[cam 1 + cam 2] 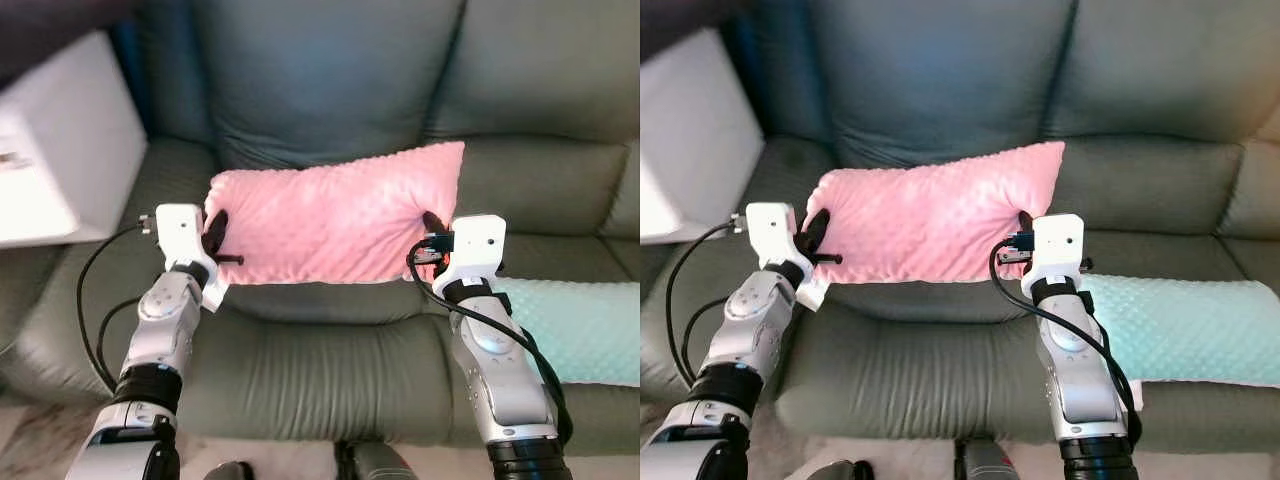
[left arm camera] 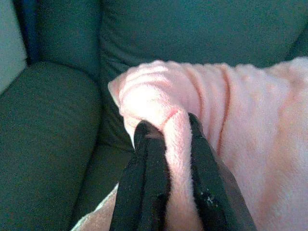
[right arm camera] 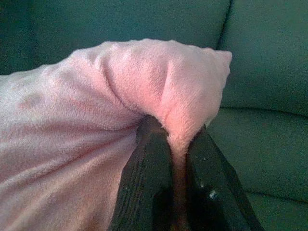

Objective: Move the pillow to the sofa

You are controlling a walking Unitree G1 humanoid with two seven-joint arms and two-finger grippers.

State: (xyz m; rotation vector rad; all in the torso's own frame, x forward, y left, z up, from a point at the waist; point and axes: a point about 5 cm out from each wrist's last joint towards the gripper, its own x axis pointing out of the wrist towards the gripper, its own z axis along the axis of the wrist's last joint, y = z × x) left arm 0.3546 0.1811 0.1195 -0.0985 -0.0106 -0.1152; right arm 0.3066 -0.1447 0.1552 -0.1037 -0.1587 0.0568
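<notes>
Pink pillow [image 1: 335, 222] held up between both arms, over the seat of the dark green sofa [image 1: 330, 370] and in front of its backrest, long side level. Left gripper [image 1: 216, 238] clenched on a fold at the pillow's left end, fabric bunched between the black fingers [image 2: 144, 183]. Right gripper [image 1: 432, 232] pinching the right end likewise. Mint cushion [image 1: 1185, 325] lying on the seat's right part, near the front edge. White box [image 1: 60, 140] beside the left armrest.

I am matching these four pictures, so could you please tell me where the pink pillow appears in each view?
Left eye: pink pillow centre, between both grippers.
Right eye: centre-left.
Left wrist: pinched end.
Right wrist: pinched end.
Shared landmark: green sofa.
</notes>
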